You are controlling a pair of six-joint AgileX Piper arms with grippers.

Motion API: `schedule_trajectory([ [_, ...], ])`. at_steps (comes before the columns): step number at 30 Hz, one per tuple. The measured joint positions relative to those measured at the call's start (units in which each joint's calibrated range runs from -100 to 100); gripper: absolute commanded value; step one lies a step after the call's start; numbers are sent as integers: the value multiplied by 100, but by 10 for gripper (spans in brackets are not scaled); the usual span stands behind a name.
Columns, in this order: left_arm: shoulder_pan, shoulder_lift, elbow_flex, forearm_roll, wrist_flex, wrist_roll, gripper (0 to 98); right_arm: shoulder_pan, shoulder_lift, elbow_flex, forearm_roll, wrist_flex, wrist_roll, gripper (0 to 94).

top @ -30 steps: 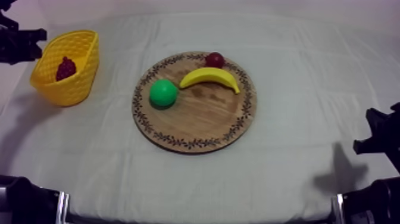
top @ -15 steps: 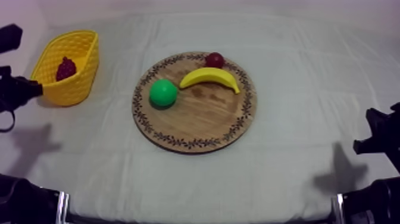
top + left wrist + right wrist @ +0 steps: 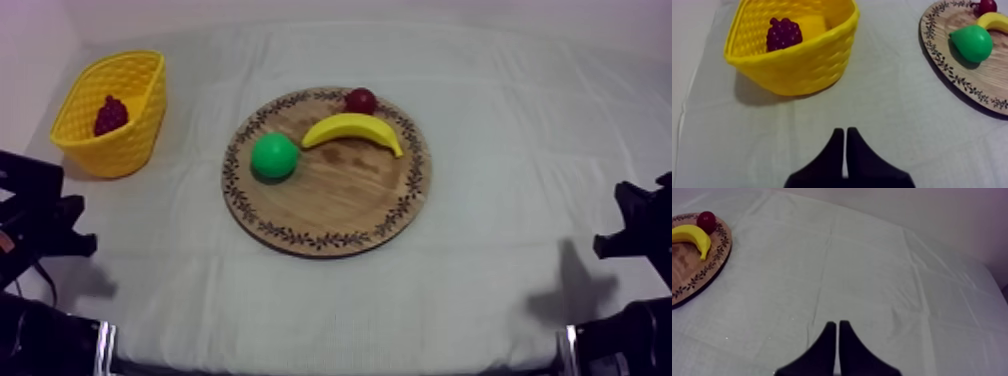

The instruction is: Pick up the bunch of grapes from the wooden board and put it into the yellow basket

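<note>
Now grapes point(image 3: 784, 34) in yellow basket point(image 3: 802, 70); left claw point(image 3: 845, 132), right claw point(image 3: 837, 324) pressed together, empty.

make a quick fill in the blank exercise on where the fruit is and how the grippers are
1. The only fruit in the yellow basket is the bunch of ____.
2. The wooden board carries ____ fruits: a pear, a banana and a small red fruit.
3. The left gripper and the right gripper each have their fingers ____ on nothing.

Missing words: grapes; three; shut.
</note>
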Motion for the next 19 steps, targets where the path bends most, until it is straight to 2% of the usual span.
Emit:
schedule_trajectory([
  [5,61,-545,100,-178,75,-178,0,0,0,0,0,0,0,3],
  [9,137,-1033,114,-226,91,-60,0,0,0,0,0,0,0,3],
  [12,175,-1397,129,-236,91,210,0,0,0,0,0,0,0,3],
  [19,290,-2236,234,-241,8,1243,0,0,0,0,0,0,-5,3],
])
